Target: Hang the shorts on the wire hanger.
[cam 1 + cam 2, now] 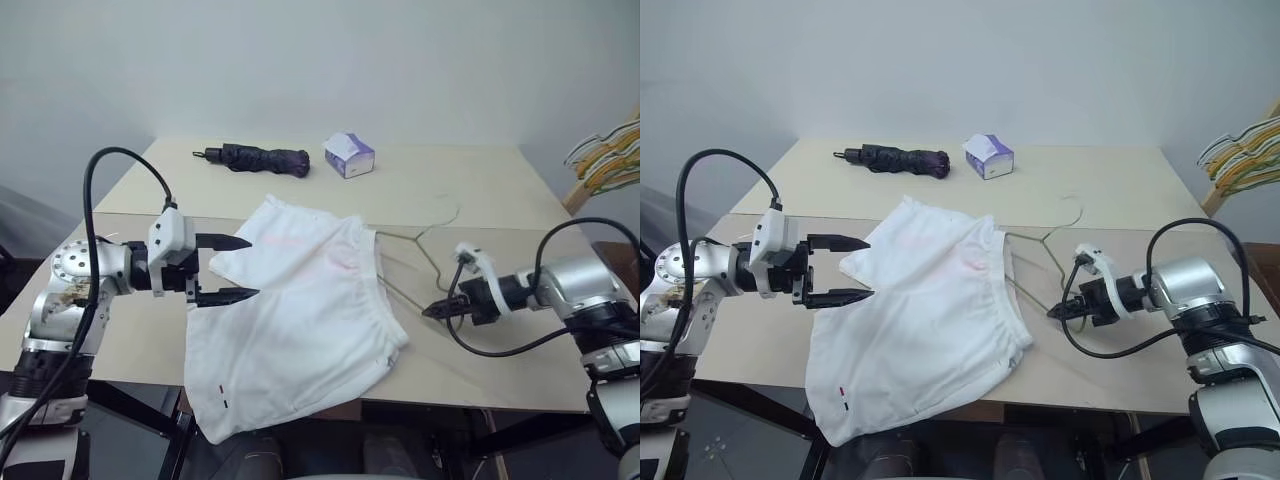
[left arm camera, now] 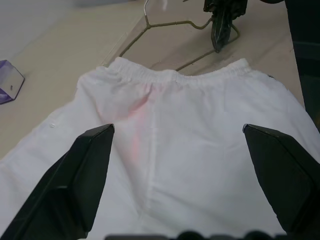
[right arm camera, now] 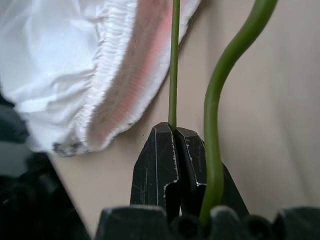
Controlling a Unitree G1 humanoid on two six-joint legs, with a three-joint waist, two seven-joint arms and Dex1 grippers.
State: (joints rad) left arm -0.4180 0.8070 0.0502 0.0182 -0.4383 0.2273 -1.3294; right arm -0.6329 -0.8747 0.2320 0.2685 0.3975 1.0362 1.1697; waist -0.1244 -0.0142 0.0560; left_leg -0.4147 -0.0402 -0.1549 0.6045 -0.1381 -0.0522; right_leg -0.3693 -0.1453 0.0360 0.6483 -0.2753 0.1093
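While the big tan table (image 1: 480, 190) fills the middle of the picture, the shorts (image 1: 300, 320) lie flat at its centre, one leg hanging off the near edge. Left of them, the left gripper (image 1: 232, 268) gapes wide, holding nothing. At right, the right gripper (image 1: 436, 309) pinches the wire hanger (image 1: 420, 245).

The shorts (image 1: 300, 320) cover part of the wire hanger (image 1: 425, 250), so its left end stays hidden under the cloth. The bunch of hangers (image 1: 610, 155) is cut off by the picture's edge. One leg hangs past the bench (image 1: 500, 190) front.
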